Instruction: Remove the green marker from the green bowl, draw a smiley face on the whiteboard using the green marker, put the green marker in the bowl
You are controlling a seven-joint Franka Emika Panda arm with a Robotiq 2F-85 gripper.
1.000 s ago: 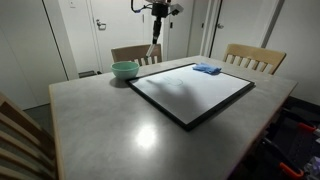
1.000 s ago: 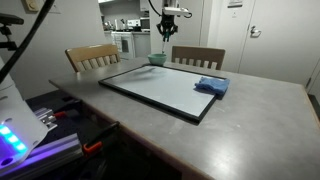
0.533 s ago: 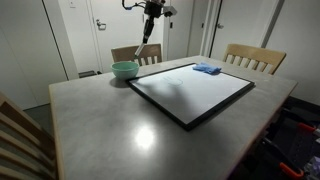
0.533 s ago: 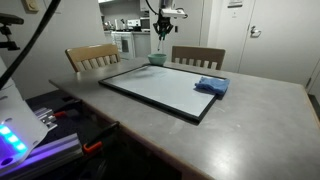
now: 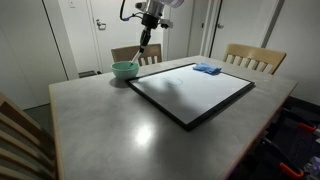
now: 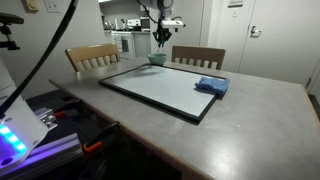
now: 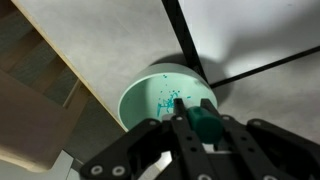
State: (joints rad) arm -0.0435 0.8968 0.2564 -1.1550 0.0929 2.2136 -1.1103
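My gripper (image 5: 147,30) hangs high over the far side of the table, shut on the green marker (image 5: 144,46), which points down and slants towards the green bowl (image 5: 125,69). In the wrist view the marker's green end (image 7: 207,122) sits clamped between the two black fingers of the gripper (image 7: 200,126). Straight below it lies the bowl (image 7: 158,92), with green speckles inside. The whiteboard (image 5: 190,90) lies flat beside the bowl, and its black frame shows in the wrist view (image 7: 182,35). In an exterior view the gripper (image 6: 163,31) hovers above the bowl (image 6: 157,58) behind the whiteboard (image 6: 165,88).
A blue cloth pad (image 5: 207,69) rests on the whiteboard's far corner, and is seen again in an exterior view (image 6: 211,85). Wooden chairs (image 5: 135,54) (image 5: 255,58) stand at the table's far sides. The table edge (image 7: 95,85) runs close beside the bowl.
The arm has carried the marker sideways, away from over the whiteboard's edge and towards the bowl. The marker now tilts more. The grip stays shut.
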